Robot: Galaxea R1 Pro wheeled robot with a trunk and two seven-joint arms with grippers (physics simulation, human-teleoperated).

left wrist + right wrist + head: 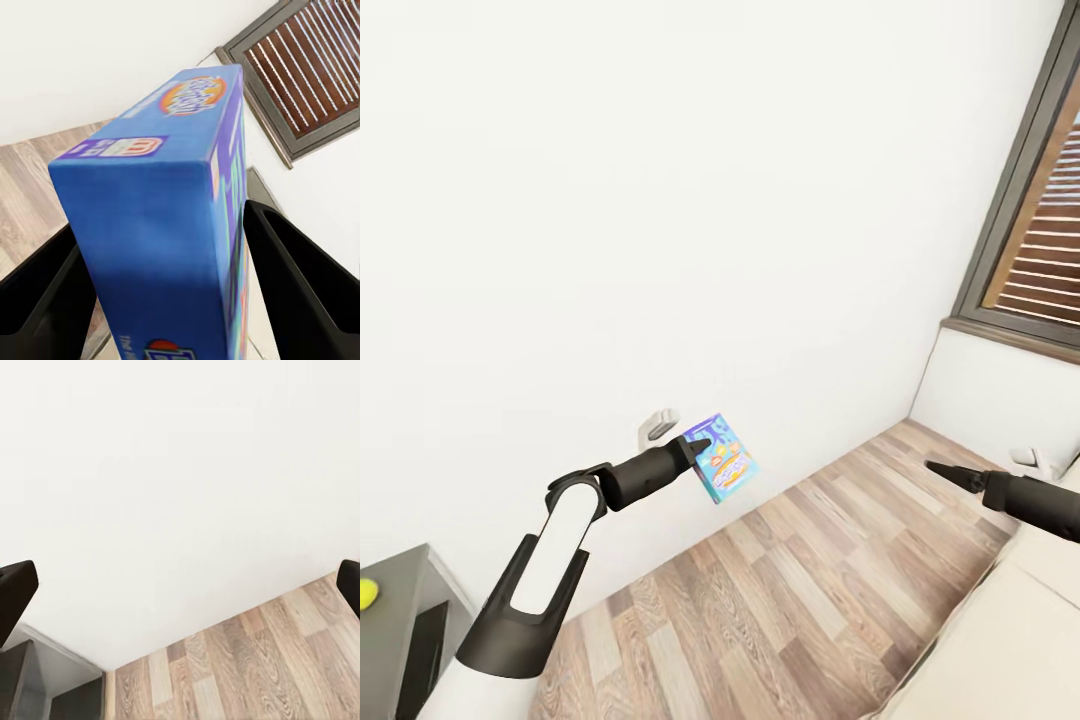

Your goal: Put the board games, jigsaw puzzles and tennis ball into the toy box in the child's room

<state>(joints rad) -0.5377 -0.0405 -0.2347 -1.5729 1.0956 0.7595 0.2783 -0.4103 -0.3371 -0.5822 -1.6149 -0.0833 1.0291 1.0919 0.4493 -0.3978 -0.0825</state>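
My left gripper (698,446) is shut on a small blue board game (722,460) and holds it in the air in front of the white wall, above the wood-plank floor. In the left wrist view the blue box (165,195) stands on edge between the two black fingers (300,285). A tennis ball (367,593) lies on a grey furniture top (400,600) at the lower-left corner. Out to the right, my right gripper (943,469) hangs over the edge of the bed (1000,640). It is open and holds nothing (180,592).
A dark-framed window with slatted blinds (1040,250) fills the upper right. The small pale thing beside the box is the camera on my left wrist. The wood-plank floor (780,590) runs between the grey furniture and the cream bed.
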